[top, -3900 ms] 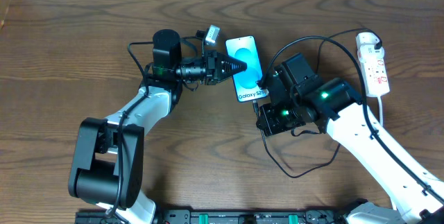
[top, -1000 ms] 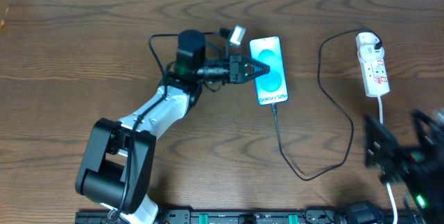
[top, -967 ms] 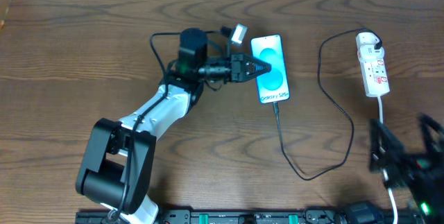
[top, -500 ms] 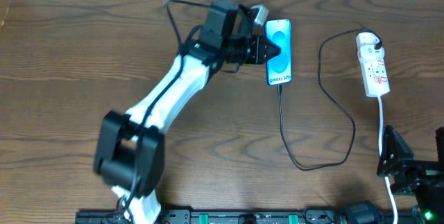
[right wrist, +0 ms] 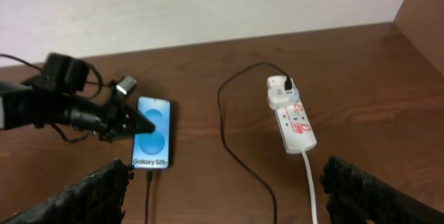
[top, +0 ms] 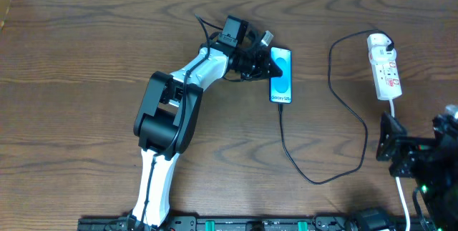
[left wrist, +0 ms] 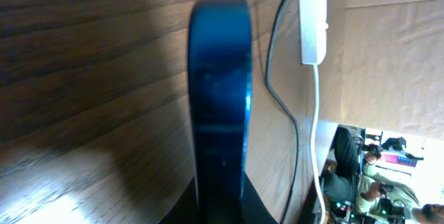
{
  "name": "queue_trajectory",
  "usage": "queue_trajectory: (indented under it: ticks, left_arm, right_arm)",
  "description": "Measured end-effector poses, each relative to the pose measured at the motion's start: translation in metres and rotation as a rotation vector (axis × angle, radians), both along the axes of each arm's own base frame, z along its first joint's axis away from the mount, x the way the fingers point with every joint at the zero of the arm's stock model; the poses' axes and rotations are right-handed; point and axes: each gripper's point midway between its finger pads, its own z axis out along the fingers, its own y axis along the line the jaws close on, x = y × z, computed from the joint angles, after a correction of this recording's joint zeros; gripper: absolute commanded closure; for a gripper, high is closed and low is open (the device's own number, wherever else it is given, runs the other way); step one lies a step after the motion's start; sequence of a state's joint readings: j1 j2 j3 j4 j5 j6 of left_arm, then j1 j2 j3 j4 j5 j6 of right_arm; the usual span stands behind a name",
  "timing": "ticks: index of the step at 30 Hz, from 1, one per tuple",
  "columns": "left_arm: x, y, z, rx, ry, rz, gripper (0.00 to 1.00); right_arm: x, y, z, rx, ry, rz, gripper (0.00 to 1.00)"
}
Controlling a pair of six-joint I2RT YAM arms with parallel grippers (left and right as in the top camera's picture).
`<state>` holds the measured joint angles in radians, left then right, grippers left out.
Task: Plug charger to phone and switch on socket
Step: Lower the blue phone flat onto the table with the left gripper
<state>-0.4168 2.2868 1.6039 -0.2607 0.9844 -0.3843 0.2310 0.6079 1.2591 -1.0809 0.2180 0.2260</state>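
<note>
Left gripper [top: 266, 63] jaws closed, tips on phone [top: 282, 82] (pinning it, probably). Right gripper [right wrist: 225, 182] gapes wide: you narrow it, then switch power strip [top: 384, 65] on squarely.

From the left wrist, the phone [left wrist: 218, 99] is a blurred blue strip; the top edge cuts off the socket [left wrist: 313, 23]. Overhead, its switch positions are too small to tell.
</note>
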Motion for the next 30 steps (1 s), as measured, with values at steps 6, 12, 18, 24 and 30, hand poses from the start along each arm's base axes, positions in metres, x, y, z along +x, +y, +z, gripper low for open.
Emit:
queue_trajectory:
  ticks: [6, 12, 18, 24, 30]
  left_arm:
    - [0.001, -0.002, -0.007, -0.005, 0.015, -0.006, 0.93]
    - [-0.008, 0.0, -0.026, -0.003, 0.088, -0.016, 0.93]
    - [-0.008, 0.001, -0.028, 0.005, 0.094, -0.013, 0.91]
    - [-0.009, 0.005, -0.034, 0.042, 0.105, 0.003, 0.83]
    - [-0.006, 0.007, -0.038, 0.063, 0.096, 0.014, 0.72]
  right_arm:
    - [0.018, 0.004, -0.014, -0.018, 0.077, 0.0, 0.14]
    - [0.031, 0.007, -0.025, -0.032, 0.134, 0.0, 0.15]
    - [0.04, 0.009, -0.034, -0.042, 0.178, 0.0, 0.15]
    - [0.049, 0.012, -0.038, -0.045, 0.192, 0.0, 0.15]
    - [0.053, 0.013, -0.036, -0.039, 0.182, -0.002, 0.13]
